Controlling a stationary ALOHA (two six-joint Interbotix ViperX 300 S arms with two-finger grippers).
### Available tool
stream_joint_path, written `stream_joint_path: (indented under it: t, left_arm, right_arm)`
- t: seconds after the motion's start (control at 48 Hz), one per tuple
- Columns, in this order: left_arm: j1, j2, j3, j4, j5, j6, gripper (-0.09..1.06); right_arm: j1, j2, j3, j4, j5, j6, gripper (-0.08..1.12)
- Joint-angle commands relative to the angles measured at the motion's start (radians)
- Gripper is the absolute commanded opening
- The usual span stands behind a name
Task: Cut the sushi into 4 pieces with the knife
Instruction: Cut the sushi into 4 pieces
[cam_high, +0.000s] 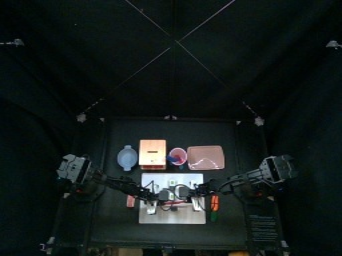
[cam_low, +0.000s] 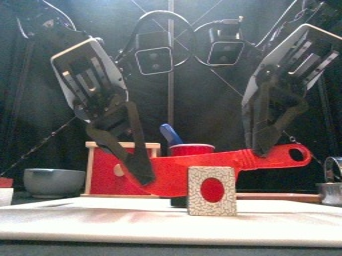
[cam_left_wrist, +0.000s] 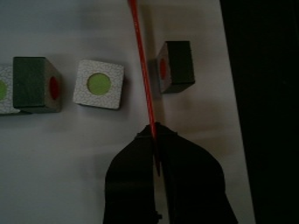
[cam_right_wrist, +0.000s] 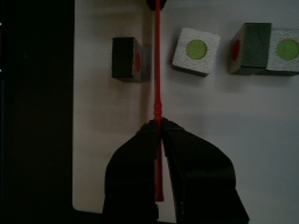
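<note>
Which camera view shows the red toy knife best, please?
The front view. There the flat red plastic toy knife shows its broad side, handle and blade, held level between the left gripper and the right gripper. Both wrist views show it edge-on, as a thin red line. In the top view it is just a short, thin red streak.

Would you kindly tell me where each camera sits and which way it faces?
Top: high above, looking down on the white cutting board; left arm and right arm enter sideways.
Front: table's front edge, facing back; left gripper and right gripper grip the red knife.
Left wrist: on that arm, looking past its jaws onto the board.
Right wrist: the same, right arm.
Shared: both wrist views show the knife and four sushi pieces.
</note>
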Motion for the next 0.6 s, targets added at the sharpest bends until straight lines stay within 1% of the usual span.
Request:
stream_joint_path:
  t: [0.021,0.167,0.604]
  left_arm:
    - [-0.005,0.020,-0.005,-0.002,0.006,0.002,0.30]
    - [-0.005,0.054,-0.005,-0.006,0.006,0.003,0.30]
    - [0.000,0.054,-0.002,-0.005,0.006,0.003,0.30]
  right_arm:
    - [0.003,0.014,-0.009,0.008,-0.008,-0.003,0.31]
    - [0.011,0.054,-0.012,0.015,-0.012,-0.005,0.31]
    - [0.006,0.057,-0.012,0.008,-0.014,-0.005,0.31]
